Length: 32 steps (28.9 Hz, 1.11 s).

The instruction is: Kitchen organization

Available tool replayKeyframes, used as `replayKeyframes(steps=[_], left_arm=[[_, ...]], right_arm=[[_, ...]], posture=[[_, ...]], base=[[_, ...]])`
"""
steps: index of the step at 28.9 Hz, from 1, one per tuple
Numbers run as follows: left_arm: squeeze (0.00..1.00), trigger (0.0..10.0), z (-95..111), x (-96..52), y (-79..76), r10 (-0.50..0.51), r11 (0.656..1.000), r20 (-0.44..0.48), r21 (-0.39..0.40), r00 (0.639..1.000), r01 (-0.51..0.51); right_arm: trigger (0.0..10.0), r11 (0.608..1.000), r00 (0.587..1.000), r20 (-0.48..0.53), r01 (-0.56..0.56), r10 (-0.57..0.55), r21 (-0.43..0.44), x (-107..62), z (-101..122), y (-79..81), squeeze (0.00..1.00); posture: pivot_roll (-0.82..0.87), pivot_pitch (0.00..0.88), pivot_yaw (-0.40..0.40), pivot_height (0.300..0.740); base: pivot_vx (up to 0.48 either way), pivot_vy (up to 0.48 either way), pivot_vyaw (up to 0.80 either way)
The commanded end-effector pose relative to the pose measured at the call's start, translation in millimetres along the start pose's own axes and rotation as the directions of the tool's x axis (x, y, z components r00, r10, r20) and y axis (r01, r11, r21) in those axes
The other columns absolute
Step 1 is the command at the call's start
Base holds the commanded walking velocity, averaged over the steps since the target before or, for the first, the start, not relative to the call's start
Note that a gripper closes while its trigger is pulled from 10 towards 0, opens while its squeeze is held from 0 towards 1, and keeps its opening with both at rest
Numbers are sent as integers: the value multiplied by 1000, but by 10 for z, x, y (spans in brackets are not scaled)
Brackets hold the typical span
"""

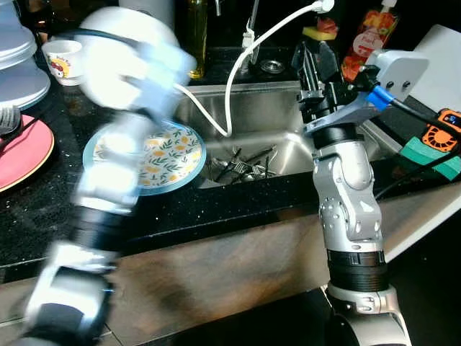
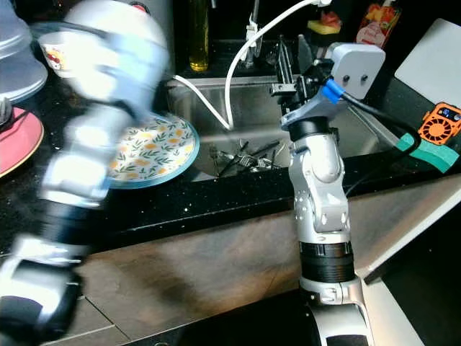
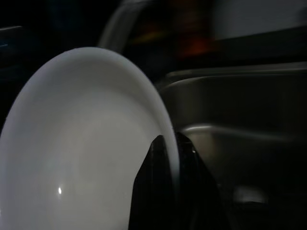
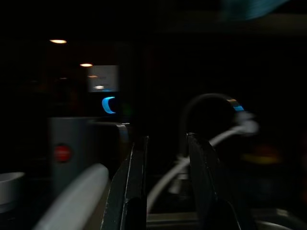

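Observation:
My left arm is blurred with motion at the left, and its gripper (image 3: 168, 143) is shut on the rim of a white bowl (image 1: 119, 47) held above the black counter. The wrist view has the bowl (image 3: 81, 143) pinched between the black fingers (image 3: 163, 191). Below it a floral plate with a blue rim (image 1: 169, 155) lies on the counter at the sink's left edge. My right gripper (image 1: 317, 61) is raised over the steel sink (image 1: 266, 108), fingers pointing up, a narrow gap between them and nothing held. Several pieces of cutlery (image 1: 241, 166) lie in the sink.
A white hose (image 1: 238, 72) loops into the sink. A patterned mug (image 1: 63, 59) and a pink plate (image 1: 21, 151) sit at the left. An oil bottle (image 1: 196, 36), a sponge (image 1: 320, 29) and a red pouch (image 1: 367, 40) stand behind the sink. An orange device (image 1: 441, 130) lies right.

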<state>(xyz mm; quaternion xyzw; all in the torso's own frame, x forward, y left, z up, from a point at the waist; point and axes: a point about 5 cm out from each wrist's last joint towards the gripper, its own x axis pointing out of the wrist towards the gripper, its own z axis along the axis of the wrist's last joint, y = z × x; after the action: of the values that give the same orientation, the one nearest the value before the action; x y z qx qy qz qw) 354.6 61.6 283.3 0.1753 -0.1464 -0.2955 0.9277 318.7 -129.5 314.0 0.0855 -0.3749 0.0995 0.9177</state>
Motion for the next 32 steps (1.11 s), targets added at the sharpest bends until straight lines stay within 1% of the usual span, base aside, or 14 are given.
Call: replayKeyframes(steps=[1,4,6,10,11,14,17,18,20,22,26,29,31,32], left_arm=[[0,10000,98,101,-145,-118,989,62,-87,991,123],[0,10000,117,180,-246,-161,974,97,-146,982,174],[0,10000,153,330,-354,-206,927,156,-287,966,244],[0,10000,164,373,-375,-216,907,172,-328,961,263],[1000,10000,116,457,-345,-184,874,152,-426,971,232],[1000,10000,34,526,-289,-114,862,93,-486,989,145],[1000,10000,33,563,-170,-31,790,98,-608,995,85],[0,10000,150,515,-58,1,727,199,-673,980,136],[0,10000,342,363,132,35,693,369,-678,929,243],[0,10000,406,231,225,8,746,410,-610,912,267],[0,10000,144,33,396,-10,912,115,-407,993,57],[0,10000,-65,-164,672,136,892,-57,-428,989,-147],[0,10000,-282,-499,986,327,790,-233,-464,916,-401],[0,10000,-282,-499,986,327,790,-233,-464,916,-401]], right_arm=[[10000,999,999,15,29,-28,-14,-22,52,-80,0],[10000,999,999,16,31,-31,-17,-24,59,-85,0],[10000,999,999,19,32,-31,-21,-19,70,-88,0],[10000,999,999,21,31,-31,-22,-17,73,-86,0],[10000,999,999,25,34,-34,-26,-13,81,-89,0],[10000,999,999,26,38,-37,-32,-8,85,-98,0],[10000,998,999,28,38,-37,-50,-8,95,-109,0],[10000,998,999,27,32,-31,-58,-14,98,-109,0],[10000,998,999,24,25,-23,-62,-23,97,-101,0],[10000,998,1000,23,16,-15,-56,-22,97,-81,0],[10000,998,999,-1,-42,42,-39,-34,66,-9,0],[10000,996,996,-29,-90,90,-7,-62,20,53,0],[10000,979,976,-76,-201,202,26,-131,-65,194,0],[10000,979,976,-76,-201,202,26,-131,-65,194,0]], posture=[[151,32,-58,740],[151,32,-58,740],[144,32,-57,740],[144,32,-57,740],[144,32,-57,740],[112,26,-47,740],[106,29,-50,740],[114,35,-58,740],[114,35,-58,740],[119,41,-62,740],[135,50,-66,740],[149,57,-67,740],[168,69,-62,740],[168,69,-62,740]], base=[[0,0,0],[0,0,0],[0,0,0],[0,0,0],[0,0,0],[0,0,0],[0,0,0],[0,0,0],[0,0,0],[0,0,0],[0,0,0],[0,0,0],[0,0,0],[0,0,0]])
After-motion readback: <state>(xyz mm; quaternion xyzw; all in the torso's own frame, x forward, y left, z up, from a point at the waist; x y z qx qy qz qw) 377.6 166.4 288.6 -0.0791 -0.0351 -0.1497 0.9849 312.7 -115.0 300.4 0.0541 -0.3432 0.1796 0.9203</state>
